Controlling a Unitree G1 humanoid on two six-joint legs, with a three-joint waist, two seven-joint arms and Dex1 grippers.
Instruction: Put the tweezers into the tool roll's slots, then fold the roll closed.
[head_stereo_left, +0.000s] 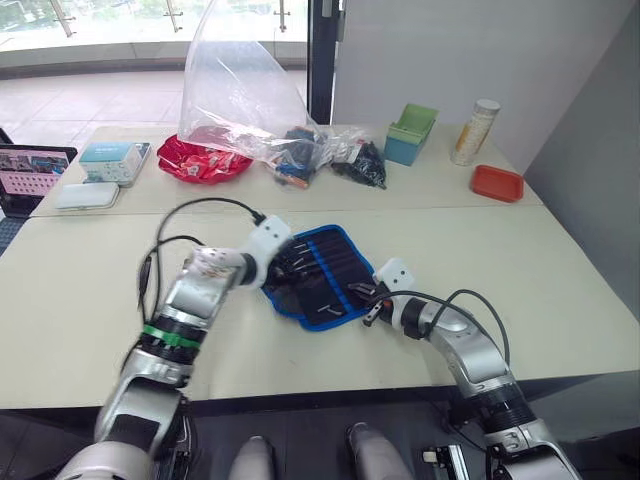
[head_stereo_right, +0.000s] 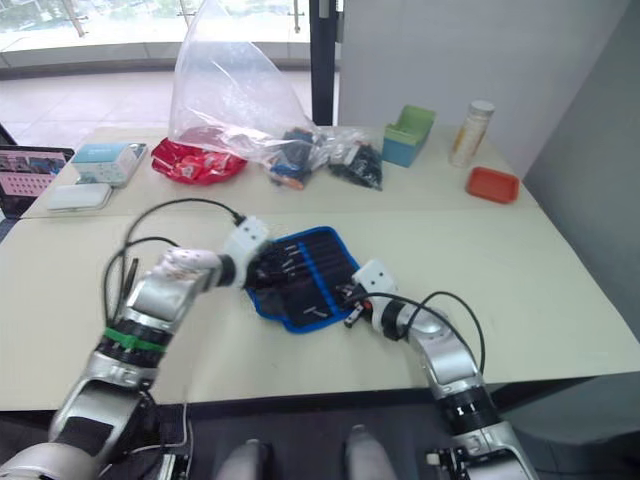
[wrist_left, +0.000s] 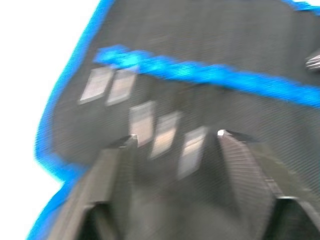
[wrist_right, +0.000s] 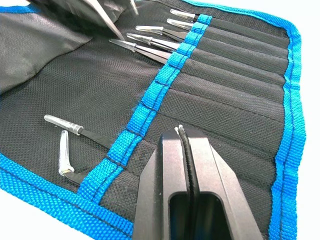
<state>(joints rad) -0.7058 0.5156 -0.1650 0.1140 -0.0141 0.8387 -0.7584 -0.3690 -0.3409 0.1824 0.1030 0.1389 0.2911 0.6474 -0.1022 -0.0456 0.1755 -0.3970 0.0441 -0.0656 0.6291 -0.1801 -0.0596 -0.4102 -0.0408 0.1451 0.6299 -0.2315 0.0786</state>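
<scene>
Tool roll: the tool roll (head_stereo_left: 318, 272) lies unrolled and flat on the cream tabletop (head_stereo_left: 90, 300), tilted at an angle; dark fabric with a bright blue border and a blue band across its stitched slots.
Tweezers: the tweezers (wrist_right: 150, 42) sit in the roll's slots, silvery ends sticking out past the blue band; a cluster at the far end of the roll and two more (wrist_right: 67, 137) near the end closest to the right claw.
Left claw: the left claw (wrist_left: 172, 145) sits over the roll's left edge, fingers spread apart with nothing between them, just above the tweezer ends; contact with the fabric cannot be told.
Right claw: the right claw (wrist_right: 182, 132) is at the roll's right edge, hovering low over the slotted half; its two fingers are pressed together, gripping nothing.
Clear plastic bag: a plastic bag (head_stereo_left: 240, 90) stands well beyond the roll, at the far side of the tabletop.
Other items beyond the roll: a green box (head_stereo_left: 410, 133), a red lid (head_stereo_left: 497, 183) and a tall canister (head_stereo_left: 474, 131), all well apart from the roll.
</scene>
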